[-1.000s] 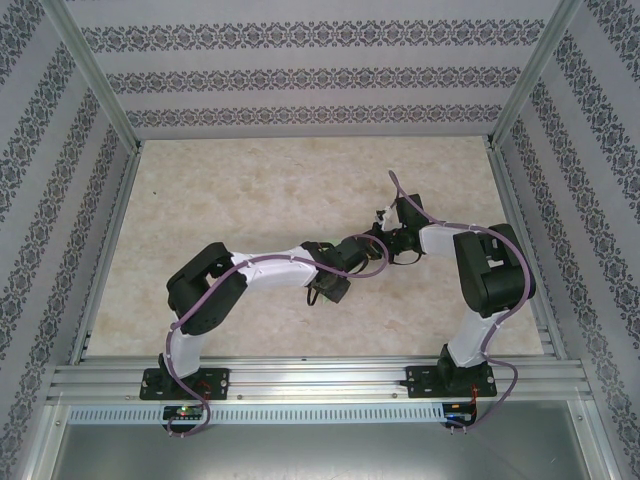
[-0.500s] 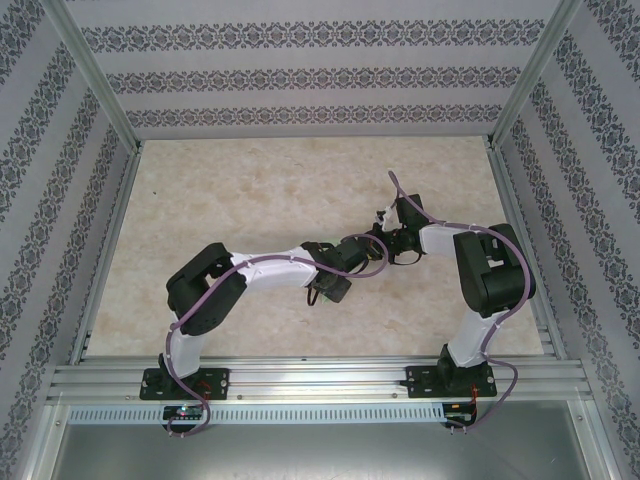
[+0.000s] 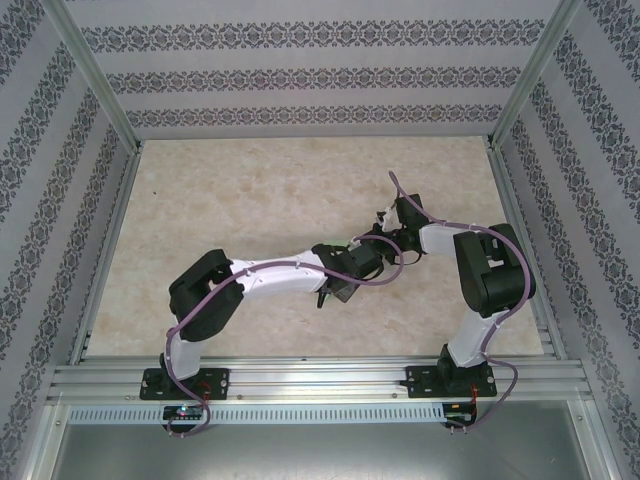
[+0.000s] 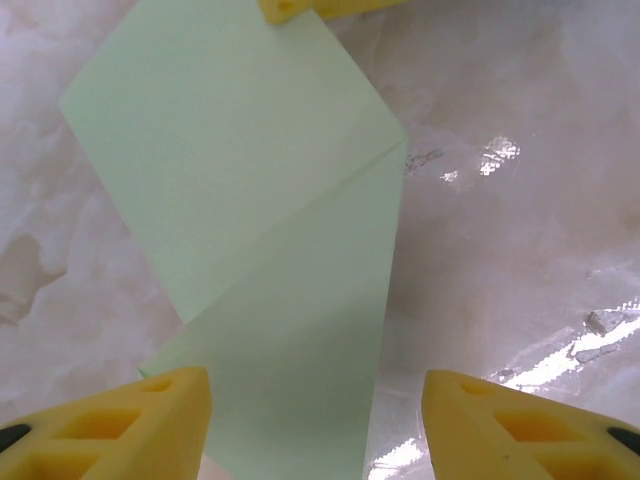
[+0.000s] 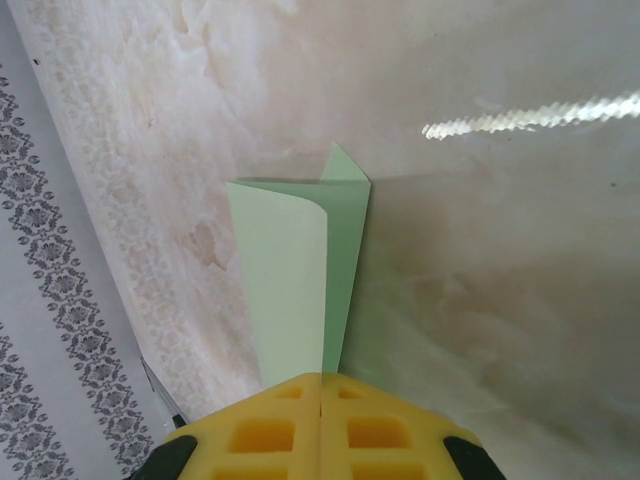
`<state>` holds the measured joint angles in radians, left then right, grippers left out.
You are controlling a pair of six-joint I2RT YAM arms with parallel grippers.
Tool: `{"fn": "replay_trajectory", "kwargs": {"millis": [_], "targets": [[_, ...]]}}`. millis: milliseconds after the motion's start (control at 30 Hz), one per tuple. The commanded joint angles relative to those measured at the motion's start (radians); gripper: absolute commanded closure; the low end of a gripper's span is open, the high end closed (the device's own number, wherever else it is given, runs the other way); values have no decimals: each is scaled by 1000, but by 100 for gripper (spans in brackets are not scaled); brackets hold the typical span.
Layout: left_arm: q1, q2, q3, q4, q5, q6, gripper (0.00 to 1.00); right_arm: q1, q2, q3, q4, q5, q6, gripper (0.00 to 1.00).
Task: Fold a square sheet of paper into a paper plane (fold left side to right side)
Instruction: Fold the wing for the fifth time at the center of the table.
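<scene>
The sheet of paper [image 4: 250, 180] is pale mint green and lies on the marble table with one flap folded over along a slanted crease. In the left wrist view my left gripper [image 4: 315, 382] is open, its yellow fingers [image 4: 150, 420] standing wide apart on either side of the sheet's near end. A yellow fingertip [image 4: 285, 8] of the right gripper sits at the sheet's far corner. My right gripper [image 5: 321, 378] is shut, with the sheet of paper [image 5: 285, 270] running out from between its pads. In the top view the left gripper [image 3: 365, 255] and right gripper [image 3: 388, 225] meet mid-table.
The marble tabletop [image 3: 250, 190] stretches behind and left of the arms. Patterned walls [image 3: 300, 75] and aluminium frame posts [image 3: 90, 70] close in the workspace. The rail [image 3: 320, 378] with both arm bases runs along the near edge.
My left gripper has opened wider, and the left arm has lifted a little. The right arm has stayed in place.
</scene>
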<state>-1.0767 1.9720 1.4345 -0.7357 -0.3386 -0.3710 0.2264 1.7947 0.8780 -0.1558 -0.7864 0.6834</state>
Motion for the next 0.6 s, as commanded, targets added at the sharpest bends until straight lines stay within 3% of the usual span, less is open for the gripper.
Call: {"fn": "replay_trajectory", "kwargs": {"millis": [0,233,567], "targets": [[-19,31,27,-66,-61,-4,44,-9,-6,25,-9,-5,10,96],[-39,43,30,-67,-57,-18,57,-10,0,30,-12,-2,10,97],[-41,90,50,-111,-117,-42,62,-9,0,30,-17,-4,6,96]]}}
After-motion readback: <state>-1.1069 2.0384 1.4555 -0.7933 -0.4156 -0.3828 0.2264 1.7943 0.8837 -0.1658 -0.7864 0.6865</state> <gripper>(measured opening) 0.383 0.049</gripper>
